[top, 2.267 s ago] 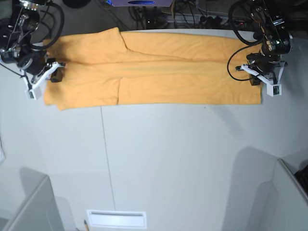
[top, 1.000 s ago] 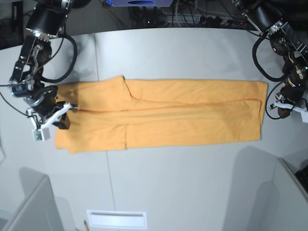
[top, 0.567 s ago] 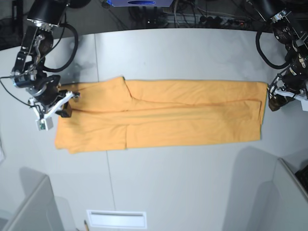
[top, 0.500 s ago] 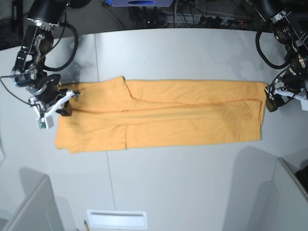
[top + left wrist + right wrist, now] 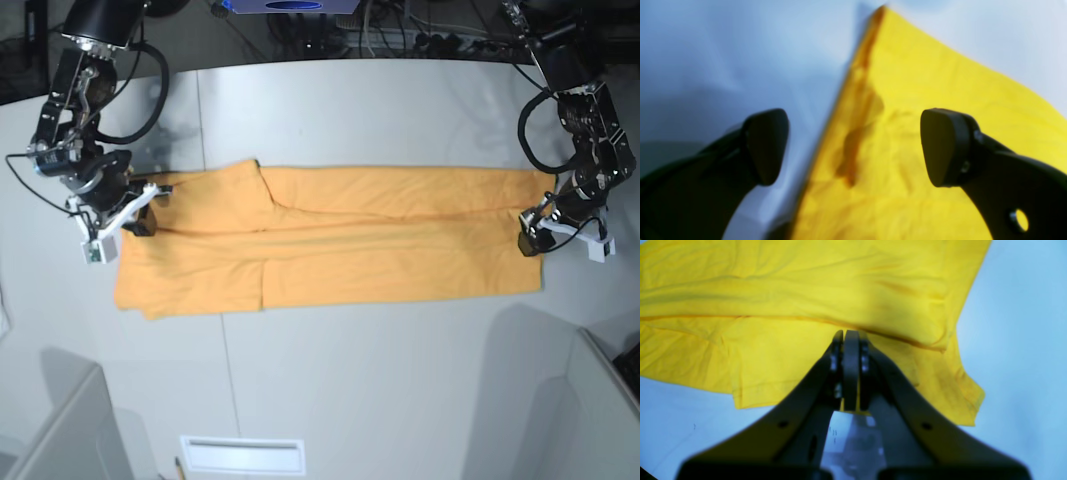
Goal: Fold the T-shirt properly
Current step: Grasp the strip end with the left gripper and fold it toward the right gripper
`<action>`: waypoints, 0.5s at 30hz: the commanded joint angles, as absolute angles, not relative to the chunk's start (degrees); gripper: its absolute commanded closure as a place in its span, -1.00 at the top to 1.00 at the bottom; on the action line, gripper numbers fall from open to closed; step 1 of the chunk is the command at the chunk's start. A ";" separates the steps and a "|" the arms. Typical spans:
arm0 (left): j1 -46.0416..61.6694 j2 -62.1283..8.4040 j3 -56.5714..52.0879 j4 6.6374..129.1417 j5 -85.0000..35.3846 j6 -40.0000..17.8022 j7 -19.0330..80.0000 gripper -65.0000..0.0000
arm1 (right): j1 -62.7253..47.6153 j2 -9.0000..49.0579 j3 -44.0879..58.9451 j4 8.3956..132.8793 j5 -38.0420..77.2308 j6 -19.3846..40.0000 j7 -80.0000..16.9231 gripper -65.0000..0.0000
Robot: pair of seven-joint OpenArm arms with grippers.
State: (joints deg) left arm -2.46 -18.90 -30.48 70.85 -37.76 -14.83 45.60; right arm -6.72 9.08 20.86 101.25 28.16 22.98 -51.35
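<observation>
Cloth of a plain orange-yellow short-sleeved cotton T-shirt (image 5: 330, 240) is spread as a long folded band across the pale grey table top (image 5: 380, 120), with the sleeve end toward the right gripper (image 5: 138, 222) and the hem end toward the left gripper (image 5: 530, 240).

Right gripper: the two black fingers (image 5: 850, 370) are seen pressed flat together in the right wrist view, with no gap between them. A thin edge of yellow fabric is visible at the tips, just below the closed jaws; the cloth is not gripped, and the fingers are held empty above it. Ahead of the jaws the folded layers of the shirt (image 5: 806, 290) are laid flat, with a hemmed sleeve edge to one side and bare table to the other.

Left gripper (image 5: 853, 146): the jaws are held wide apart. Nothing is held between the rounded black pads (image 5: 940, 146). The straight end edge of the shirt (image 5: 907, 133) is positioned in the gap between the jaws, running away from them. One pad is placed over the bare table (image 5: 723, 60), the other over the cloth. A darker crease is visible along the edge. Contact between pads and fabric cannot be determined, as the view is blurred.
</observation>
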 commanded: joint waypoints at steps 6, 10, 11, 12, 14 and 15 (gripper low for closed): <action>-3.74 -20.00 -26.95 68.35 -37.76 -14.81 45.23 0.82 | -5.93 9.89 21.32 102.46 28.79 23.08 -50.15 -1.00; -4.09 -20.00 -25.89 66.68 -37.76 -14.81 45.23 0.45 | -5.67 9.89 21.32 102.37 28.79 23.08 -49.98 -1.00; -4.09 -20.00 -25.89 66.07 -37.76 -14.81 45.23 0.28 | -5.67 9.89 21.32 102.37 28.79 23.08 -49.98 -1.00; -4.09 -20.00 -26.07 65.63 -37.76 -14.81 45.23 0.09 | -5.67 9.89 21.41 102.37 28.79 23.08 -49.98 -1.00; -4.18 -20.00 -26.33 64.75 -37.76 -14.81 45.14 -0.38 | -5.85 9.89 21.41 102.37 28.79 23.08 -49.89 -1.00; -4.26 -20.00 -26.42 64.40 -37.76 -14.81 45.05 -0.59 | -5.85 9.89 21.41 102.37 28.79 23.08 -49.80 -1.00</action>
